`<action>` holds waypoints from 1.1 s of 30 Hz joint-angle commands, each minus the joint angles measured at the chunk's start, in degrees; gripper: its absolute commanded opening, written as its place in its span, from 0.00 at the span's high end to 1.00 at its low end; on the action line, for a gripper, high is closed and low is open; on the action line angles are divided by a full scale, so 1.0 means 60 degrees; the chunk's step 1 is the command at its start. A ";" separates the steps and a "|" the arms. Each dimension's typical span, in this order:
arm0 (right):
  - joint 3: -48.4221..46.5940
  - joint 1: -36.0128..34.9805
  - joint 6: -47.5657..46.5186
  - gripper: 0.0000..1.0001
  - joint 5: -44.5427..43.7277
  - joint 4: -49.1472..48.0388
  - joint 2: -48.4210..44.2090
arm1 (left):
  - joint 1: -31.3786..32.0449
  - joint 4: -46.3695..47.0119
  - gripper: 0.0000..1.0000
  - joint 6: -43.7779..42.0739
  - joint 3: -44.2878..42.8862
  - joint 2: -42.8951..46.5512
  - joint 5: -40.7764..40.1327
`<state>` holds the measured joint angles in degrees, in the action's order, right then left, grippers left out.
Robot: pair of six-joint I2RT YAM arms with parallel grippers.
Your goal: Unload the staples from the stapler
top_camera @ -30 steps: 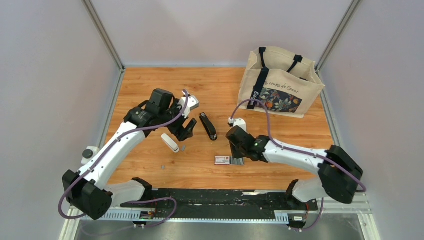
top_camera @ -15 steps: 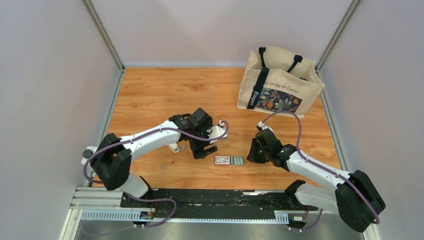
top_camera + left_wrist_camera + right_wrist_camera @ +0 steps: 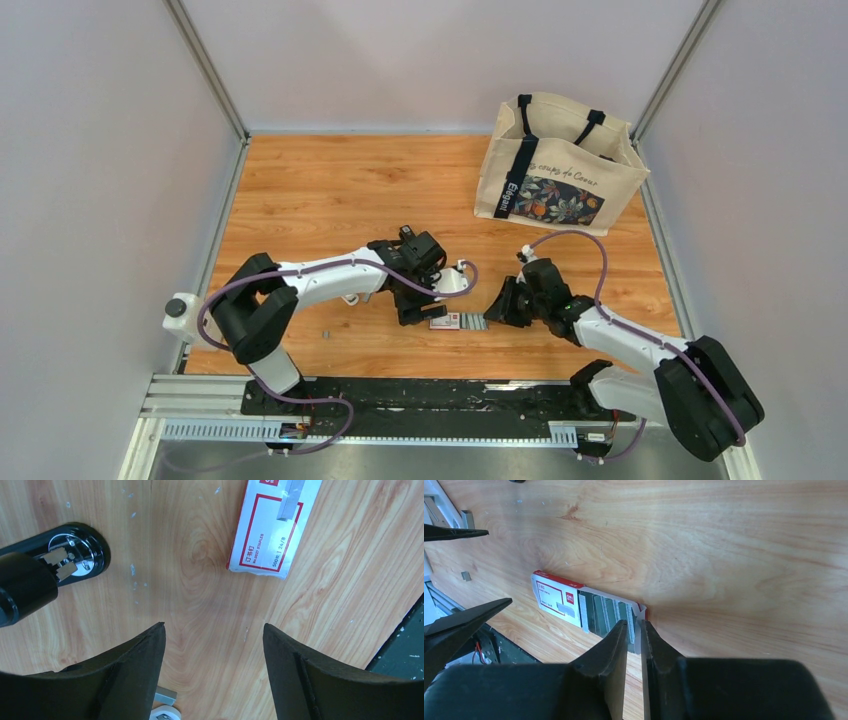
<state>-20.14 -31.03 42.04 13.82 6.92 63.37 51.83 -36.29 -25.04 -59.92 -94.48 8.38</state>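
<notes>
The black stapler [image 3: 75,555] lies on the wood at the upper left of the left wrist view; in the top view my left arm hides it. Silvery staples [image 3: 606,612] lie in rows in the tray pulled out of the red-and-white staple box [image 3: 445,321]. One strip [image 3: 290,500] lies on the box [image 3: 270,535]. My left gripper [image 3: 212,630] is open and empty over bare wood between stapler and box, also seen from above [image 3: 420,305]. My right gripper [image 3: 634,625] is closing on the tray's white end flap [image 3: 640,622], at the box's right end [image 3: 497,305].
A cream tote bag [image 3: 560,165] stands at the back right. A small white object [image 3: 347,297] lies left of my left gripper. Loose staple bits lie on the wood [image 3: 326,333], with one at the bottom of the left wrist view [image 3: 165,696].
My left arm moved down and a little to the right, ending over bare wood between the stapler and the box. My right gripper moved right off the box, and the staple tray now shows pulled out.
</notes>
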 commanded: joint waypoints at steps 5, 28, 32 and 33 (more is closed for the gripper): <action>0.0427 0.0059 0.0332 0.83 0.0421 -0.1065 0.0087 | 0.0238 0.0380 0.22 -0.0192 -0.0399 -0.0396 -0.0225; 0.0632 0.0059 0.0640 0.86 0.0713 -0.1871 0.0307 | 0.0370 0.0702 0.24 -0.0222 -0.0370 -0.0850 -0.0152; 0.0632 0.0044 0.0640 0.87 0.0743 -0.1900 0.0336 | 0.0370 0.0761 0.24 -0.0222 -0.0370 -0.0880 -0.0123; 0.0647 0.0044 0.0640 0.87 0.0757 -0.1929 0.0351 | 0.0370 0.0761 0.24 -0.0222 -0.0355 -0.0894 -0.0137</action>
<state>-16.64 -30.92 45.25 17.39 -1.61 65.28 53.65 -33.08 -25.04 -60.51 -99.46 7.35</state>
